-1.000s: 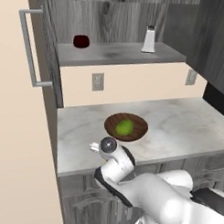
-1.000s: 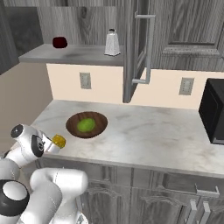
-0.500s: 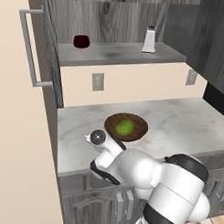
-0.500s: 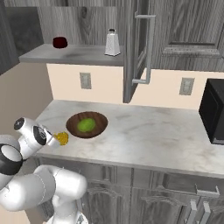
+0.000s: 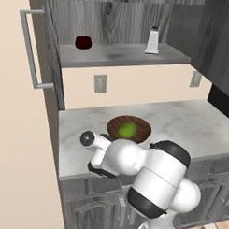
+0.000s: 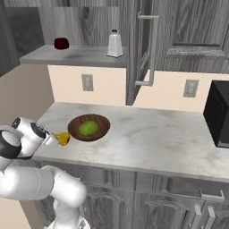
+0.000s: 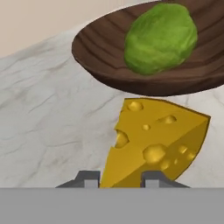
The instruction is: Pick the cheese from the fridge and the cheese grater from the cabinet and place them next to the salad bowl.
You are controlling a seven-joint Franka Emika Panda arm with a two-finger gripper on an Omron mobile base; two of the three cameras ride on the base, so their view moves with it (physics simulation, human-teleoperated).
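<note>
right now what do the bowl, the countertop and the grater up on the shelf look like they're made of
Salad bowl: dark brown wood, going by the ringed grain lines; matte finish.
Countertop: looks like pale marble or a marble-look stone, white with grey veining, smooth.
Cheese grater: probably metal, silver-white and pale; too small to see any holes or sheen.

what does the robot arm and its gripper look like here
The arm is made of glossy white, rounded segments joined by dark grey to black bands, with a black-faced cap at the wrist end. The gripper ends in two small dark grey, squared finger tips. No cables or markings show.
</note>
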